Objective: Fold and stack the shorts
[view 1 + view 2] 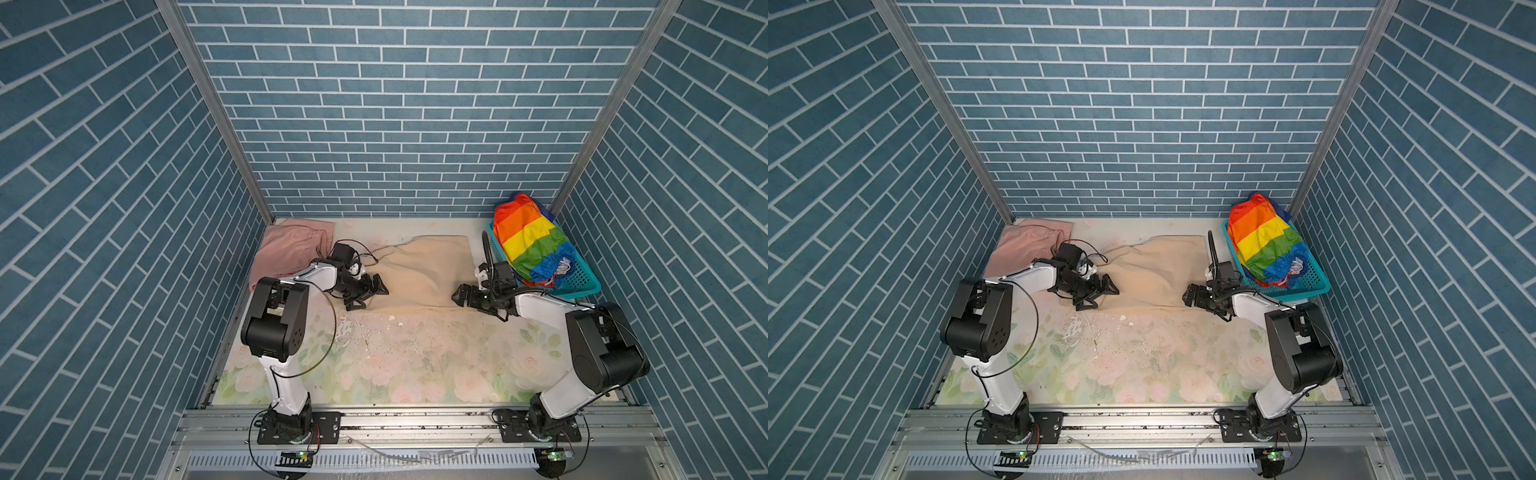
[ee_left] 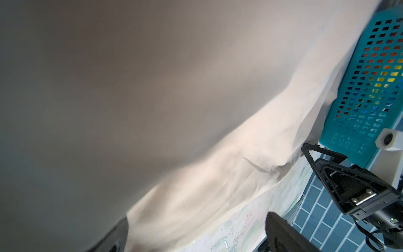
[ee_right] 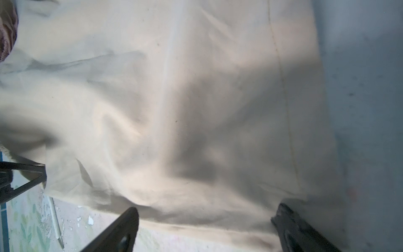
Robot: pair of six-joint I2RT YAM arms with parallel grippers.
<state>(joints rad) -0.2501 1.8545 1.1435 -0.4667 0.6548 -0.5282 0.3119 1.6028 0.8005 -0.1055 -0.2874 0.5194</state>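
I am looking down on a flowered table [image 1: 415, 365] walled on three sides. Its near half shows bare cover, speckled with small flecks, and this is the widest room for moving.

The beige shorts [image 1: 419, 274] lie spread flat across the far middle of the table. Their near edge runs roughly straight from side to side. A thin strip of bare table shows between them and the far edge.

The pink shorts [image 1: 291, 253] sit bunched in the far left corner, against the left edge and just beside the beige shorts.

A teal basket [image 1: 582, 286] stands along the right edge near the far right corner, with only a narrow gap to the beige shorts. The rainbow shorts [image 1: 528, 241] are heaped inside it, rising above its rim.

The left gripper [image 1: 370, 297] sits low at the near left corner of the beige shorts, fingers spread wide and holding nothing.

The right gripper [image 1: 457, 297] sits low at the near right corner, also spread wide and empty. In its wrist view the fingers [image 3: 122, 231] straddle the near hem without pinching it.
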